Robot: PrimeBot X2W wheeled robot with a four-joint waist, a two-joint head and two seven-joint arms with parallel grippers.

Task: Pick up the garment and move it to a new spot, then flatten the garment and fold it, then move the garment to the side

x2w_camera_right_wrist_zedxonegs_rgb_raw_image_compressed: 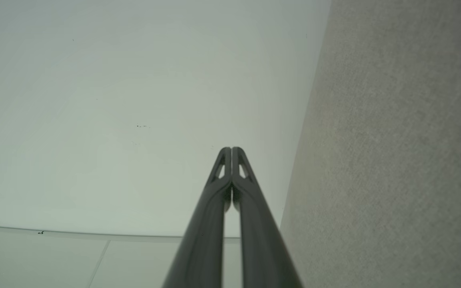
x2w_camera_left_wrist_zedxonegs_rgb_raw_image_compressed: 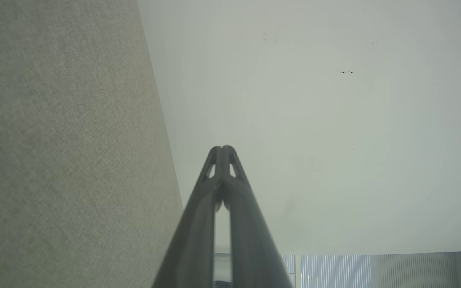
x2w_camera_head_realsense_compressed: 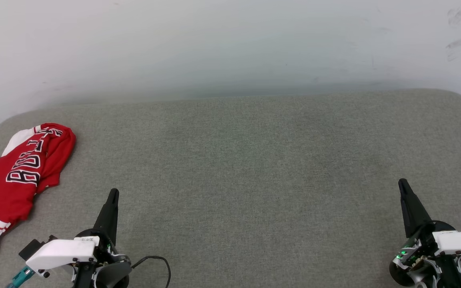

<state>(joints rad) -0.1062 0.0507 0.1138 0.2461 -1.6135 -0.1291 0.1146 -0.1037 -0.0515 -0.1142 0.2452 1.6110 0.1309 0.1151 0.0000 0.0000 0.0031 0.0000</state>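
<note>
The garment (x2w_camera_head_realsense_compressed: 12, 180), a red jersey with white sleeves and black "BULLS" lettering, lies crumpled at the far left of the grey fabric surface (x2w_camera_head_realsense_compressed: 238, 172). My left gripper (x2w_camera_head_realsense_compressed: 113, 193) hovers at the lower left, to the right of the garment and apart from it, shut with nothing in it. At the lower right my right gripper (x2w_camera_head_realsense_compressed: 402, 183) is shut and empty too. In the left wrist view the left gripper (x2w_camera_left_wrist_zedxonegs_rgb_raw_image_compressed: 223, 148) has its fingertips pressed together before a pale wall. The right wrist view has the right gripper (x2w_camera_right_wrist_zedxonegs_rgb_raw_image_compressed: 231, 149) closed the same way.
A pale wall (x2w_camera_head_realsense_compressed: 230, 44) rises behind the grey surface, whose back corners are rounded. A black cable (x2w_camera_head_realsense_compressed: 156, 262) loops by the left wrist. The surface's left edge runs close beside the garment.
</note>
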